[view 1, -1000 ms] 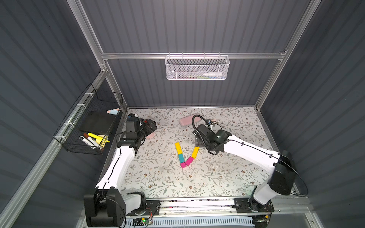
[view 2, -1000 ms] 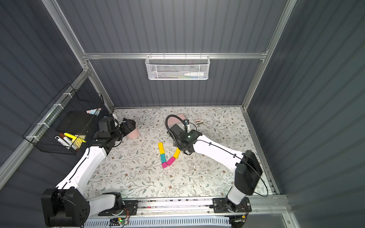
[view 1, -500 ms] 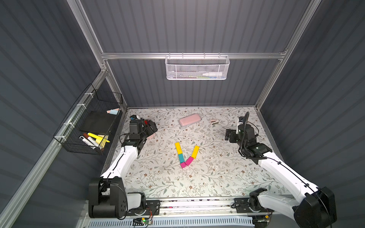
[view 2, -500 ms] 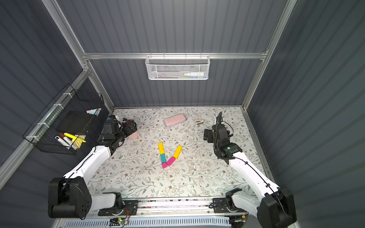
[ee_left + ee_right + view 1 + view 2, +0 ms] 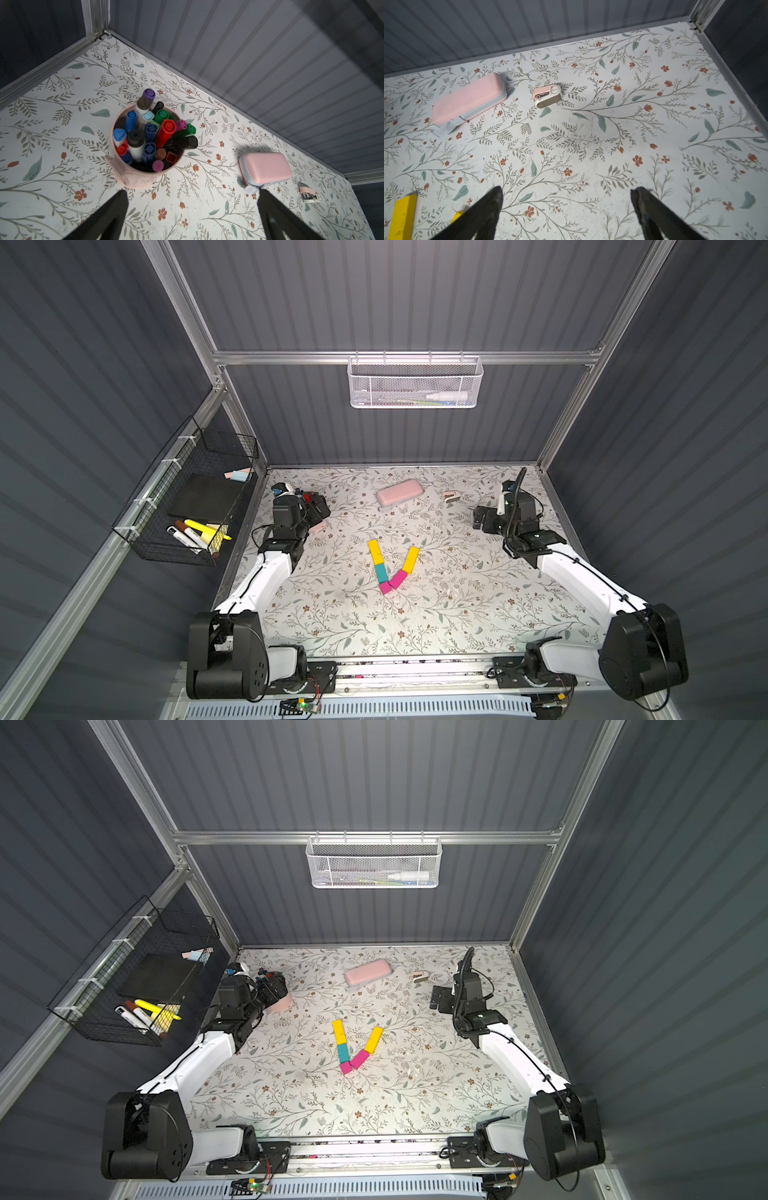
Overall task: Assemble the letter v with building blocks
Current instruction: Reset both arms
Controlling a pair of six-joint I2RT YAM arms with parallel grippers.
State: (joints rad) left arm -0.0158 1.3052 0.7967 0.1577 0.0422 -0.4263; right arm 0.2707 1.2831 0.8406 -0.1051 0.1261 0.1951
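The left pincer (image 5: 192,194) stands spread wide with nothing between its fingers, held over the table (image 5: 457,605). A pink cup (image 5: 143,178) crammed with markers sits just ahead of its tips. The right pincer (image 5: 566,191) is likewise spread and empty, with only bare floral table between its fingers. Ahead of it lies a small stapler (image 5: 548,96), and farther over to one side a pale pink case (image 5: 469,99). The same case also lies ahead of the left pincer, off to the side of the cup.

The letter v (image 5: 397,579) lies flat on the table between the two pincers, well apart from both and nearer the arm bases than either. The stroke nearer the left pincer runs from a long yellow block (image 5: 339,1031) through a teal block (image 5: 343,1052) to a short magenta block (image 5: 345,1067) at the point. The stroke nearer the right pincer runs from a longer magenta block (image 5: 359,1058) up to a second yellow block (image 5: 373,1040). The blocks touch end to end. In the right wrist view only yellow ends show, just beside one finger of that pincer.
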